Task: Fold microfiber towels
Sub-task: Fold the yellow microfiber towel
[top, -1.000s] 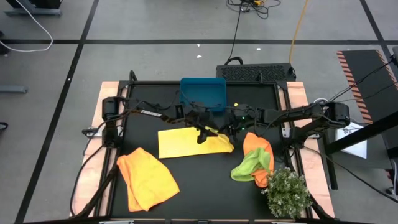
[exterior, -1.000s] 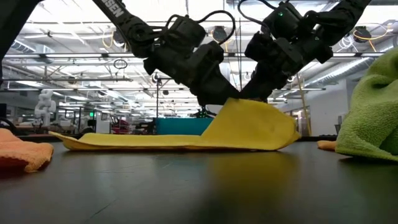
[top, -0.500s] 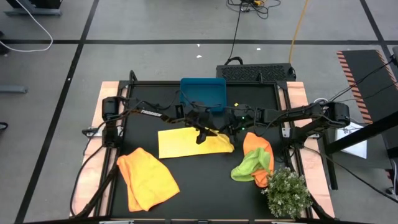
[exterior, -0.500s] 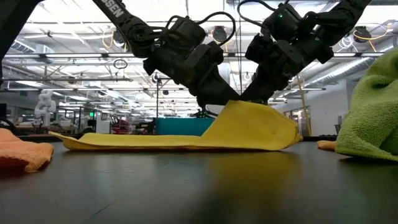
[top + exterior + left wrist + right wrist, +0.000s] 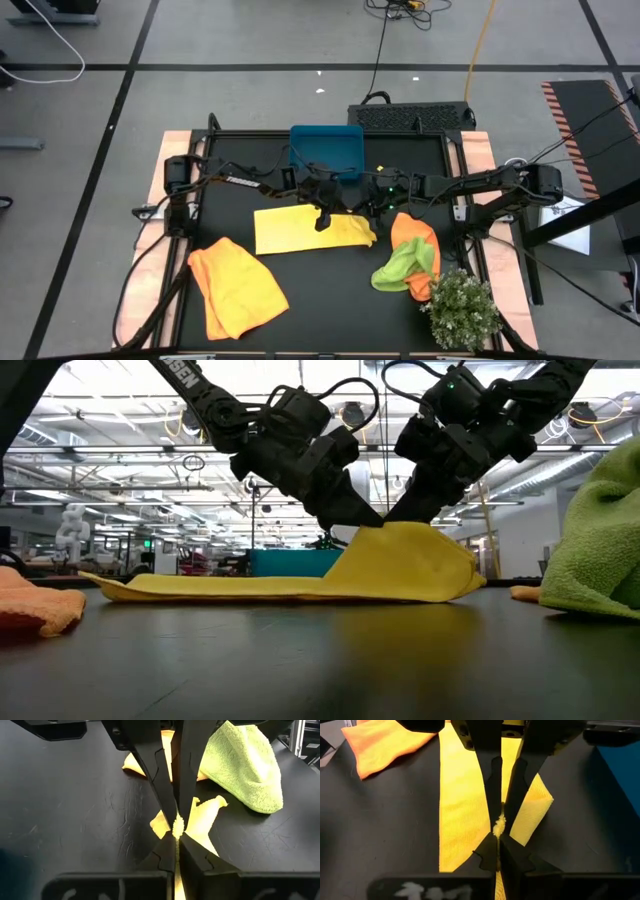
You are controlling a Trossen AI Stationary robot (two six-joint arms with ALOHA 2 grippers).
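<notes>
Black matting covers the table (image 5: pixel 320 310) at the middle of the high view, with a grey taped floor around it. Near the centre lies the yellow towel (image 5: pixel 300 231), folded into a strip whose long axis runs left to right across the frame. Its right end is lifted off the mat (the low view shows it rising to a peak while the left part lies flat). The left gripper (image 5: pixel 322 218) and the right gripper (image 5: pixel 366 208) meet at that raised end, each with its fingers closed on a pinch of yellow cloth, the tips nearly touching. An orange towel (image 5: pixel 237 285) lies crumpled at lower left. At right of centre, a green towel (image 5: pixel 400 268) is heaped on another orange towel (image 5: pixel 412 238). A teal tray (image 5: pixel 326 148) sits above the centre, a plant (image 5: pixel 462 308) at lower right.
</notes>
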